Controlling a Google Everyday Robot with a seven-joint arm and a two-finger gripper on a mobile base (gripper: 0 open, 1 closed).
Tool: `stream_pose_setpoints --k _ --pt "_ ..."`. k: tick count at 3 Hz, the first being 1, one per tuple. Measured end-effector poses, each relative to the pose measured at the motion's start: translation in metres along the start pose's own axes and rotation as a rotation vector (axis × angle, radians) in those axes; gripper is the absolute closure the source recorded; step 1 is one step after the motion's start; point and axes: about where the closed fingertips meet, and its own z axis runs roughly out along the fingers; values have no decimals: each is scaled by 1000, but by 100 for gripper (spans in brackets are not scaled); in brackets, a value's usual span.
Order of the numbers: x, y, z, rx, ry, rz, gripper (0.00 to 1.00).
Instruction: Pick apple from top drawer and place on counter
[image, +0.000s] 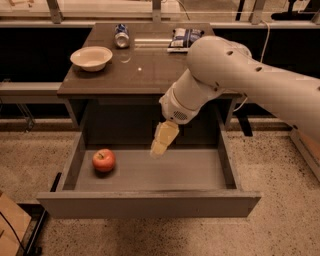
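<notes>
Hanging over the open drawer (150, 205), the gripper (158, 150) sits near the middle of the camera view, pointing down toward 7 o'clock, clear of the grey drawer bottom. Whether it is open or closed I cannot tell; it holds nothing that shows. The white arm (240, 75) comes in from 3 o'clock and crosses the right part of the counter (145, 75).

The apple (103, 160) lies on the drawer bottom at the 9 o'clock end, near the left wall, well apart from the gripper.

On the dark brown, glossy counter at 12 o'clock stand a white bowl (91, 58) toward 10 o'clock, a can (121, 35) on its side behind it, and a dark snack bag (184, 39) toward 1 o'clock.

Speckled stone floor (280, 230) surrounds the cabinet, and a cardboard box (10, 225) edges in at 8 o'clock.
</notes>
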Motion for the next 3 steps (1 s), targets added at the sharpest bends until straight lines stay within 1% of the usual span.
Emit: stream_pose_setpoints --k 1,2,3 --pt "-5 1 25 4 -17 17 0" --pt "-24 0 64 13 -75 13 0" --pt "-40 1 109 4 -152 35 0"
